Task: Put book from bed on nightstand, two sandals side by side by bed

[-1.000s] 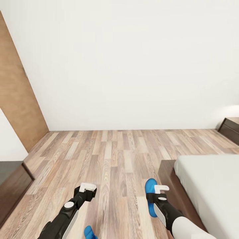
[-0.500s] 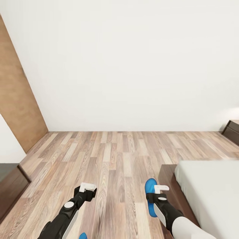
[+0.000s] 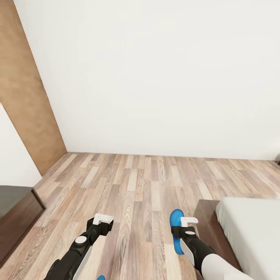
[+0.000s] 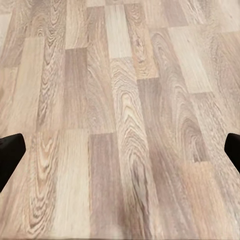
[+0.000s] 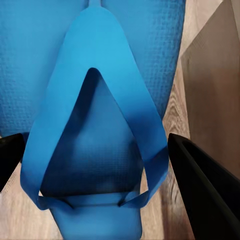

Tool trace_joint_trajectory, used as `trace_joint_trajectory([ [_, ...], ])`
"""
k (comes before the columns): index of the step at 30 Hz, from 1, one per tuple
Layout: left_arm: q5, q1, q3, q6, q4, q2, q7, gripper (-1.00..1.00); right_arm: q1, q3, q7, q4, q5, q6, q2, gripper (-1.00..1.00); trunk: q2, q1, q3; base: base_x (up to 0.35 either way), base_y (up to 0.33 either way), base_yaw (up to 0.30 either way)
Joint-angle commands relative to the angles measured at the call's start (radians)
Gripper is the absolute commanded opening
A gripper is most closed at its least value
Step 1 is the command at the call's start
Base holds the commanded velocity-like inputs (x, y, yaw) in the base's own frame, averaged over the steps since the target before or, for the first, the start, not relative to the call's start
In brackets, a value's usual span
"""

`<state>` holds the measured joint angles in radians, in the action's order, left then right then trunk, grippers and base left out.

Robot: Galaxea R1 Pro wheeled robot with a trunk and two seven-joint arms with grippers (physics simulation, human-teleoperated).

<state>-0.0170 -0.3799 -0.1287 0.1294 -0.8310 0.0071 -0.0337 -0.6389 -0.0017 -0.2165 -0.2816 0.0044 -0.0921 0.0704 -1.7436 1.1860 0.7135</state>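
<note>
My right gripper (image 3: 186, 222) is shut on one blue sandal (image 3: 177, 218), carried just above the wood floor beside the corner of the bed (image 3: 252, 229). In the right wrist view the sandal's thong strap (image 5: 100, 125) sits between the two dark fingers (image 5: 205, 195). A sliver of the other sandal (image 3: 101, 277) shows on the floor at the bottom edge, behind my left arm. My left gripper (image 3: 102, 221) is open over bare planks with nothing between its fingers (image 4: 10, 155). The book is out of view, and only a sliver of the nightstand shows at the right edge.
The bed's dark brown frame (image 3: 206, 221) juts out just right of my right arm. A low dark cabinet (image 3: 15, 212) stands at the left edge, and a brown wooden door (image 3: 27, 89) is beyond it. A white wall closes the far side of the open floor.
The camera has moved: the bed slid right, the door and cabinet came further into view, and the floor sandal dropped toward the bottom edge. Both arms keep their pose, with the sandal still held.
</note>
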Motion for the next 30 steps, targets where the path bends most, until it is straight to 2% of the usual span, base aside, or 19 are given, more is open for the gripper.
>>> trace_joint_trajectory([
  [1, -0.002, -0.001, -0.002, 0.006, -0.003, 0.001, -0.002, 1.0, 0.0, 0.0, -0.004, -0.003, 0.0, -0.007, 0.0, -1.0, 0.0, 0.0, 0.001, 0.063, -0.092, 0.279],
  [13, -0.002, -0.001, -0.002, 0.006, -0.008, 0.001, -0.002, 1.0, 0.0, 0.0, -0.004, -0.003, 0.0, -0.006, 0.0, -1.0, 0.0, 0.0, 0.001, 0.015, -0.021, 0.117],
  [23, -0.002, -0.001, -0.002, 0.006, -0.008, 0.001, -0.002, 1.0, 0.001, 0.0, -0.004, -0.002, 0.0, -0.005, 0.0, -1.0, 0.0, 0.0, 0.001, 0.001, -0.037, 0.23],
  [30, -0.002, -0.001, -0.002, 0.006, -0.008, 0.001, -0.002, 1.0, 0.0, 0.0, -0.004, -0.002, 0.0, -0.005, 0.0, -1.0, 0.0, 0.0, 0.001, 0.0, -0.083, 0.06],
])
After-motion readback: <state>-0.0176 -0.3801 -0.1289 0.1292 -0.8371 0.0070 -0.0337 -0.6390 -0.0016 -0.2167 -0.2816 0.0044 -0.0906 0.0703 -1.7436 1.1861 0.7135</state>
